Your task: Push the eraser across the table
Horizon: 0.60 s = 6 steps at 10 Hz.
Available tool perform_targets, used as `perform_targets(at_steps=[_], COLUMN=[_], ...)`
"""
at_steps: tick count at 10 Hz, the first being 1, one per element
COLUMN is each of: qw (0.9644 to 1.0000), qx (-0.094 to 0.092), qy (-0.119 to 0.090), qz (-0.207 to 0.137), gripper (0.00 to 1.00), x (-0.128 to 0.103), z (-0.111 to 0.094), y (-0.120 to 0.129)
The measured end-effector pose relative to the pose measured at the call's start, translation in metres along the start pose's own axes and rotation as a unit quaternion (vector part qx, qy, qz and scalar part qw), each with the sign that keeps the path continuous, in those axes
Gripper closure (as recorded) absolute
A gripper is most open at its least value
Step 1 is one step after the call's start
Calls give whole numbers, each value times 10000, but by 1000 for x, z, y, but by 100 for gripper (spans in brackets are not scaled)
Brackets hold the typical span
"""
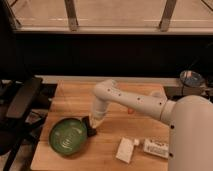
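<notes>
Now, end effector point(94, 122): low over the bench point(75, 97), grip cannot tell.
eraser point(91, 131): right at its tip.
green bowl point(67, 136): just beside.

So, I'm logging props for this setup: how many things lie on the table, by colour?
Green: 1, the bowl
Black: 1, the eraser, right under the gripper
White: 2, the flat box and the labelled tube
Orange-red: 1, a small thing
Total: at least 5

You are seeing a white arm point(131, 101), and its pale gripper point(95, 122) is hanging low over the light-brown, stripy wooden table point(75, 97). Right by the gripper, a small black eraser point(90, 131) is sitting just beside a shiny green bowl point(54, 134). Farther from the gripper, a white box point(125, 150) and a white tube point(156, 148) are lying.
</notes>
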Motion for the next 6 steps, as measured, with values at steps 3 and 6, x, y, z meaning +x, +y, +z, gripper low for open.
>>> perform_targets(at_steps=[3, 6], qw=[9997, 9997], qx=[65, 67], qy=[-237, -222], qz=[-47, -49], gripper=[100, 100], x=[-6, -5], z=[4, 2], y=[-2, -1])
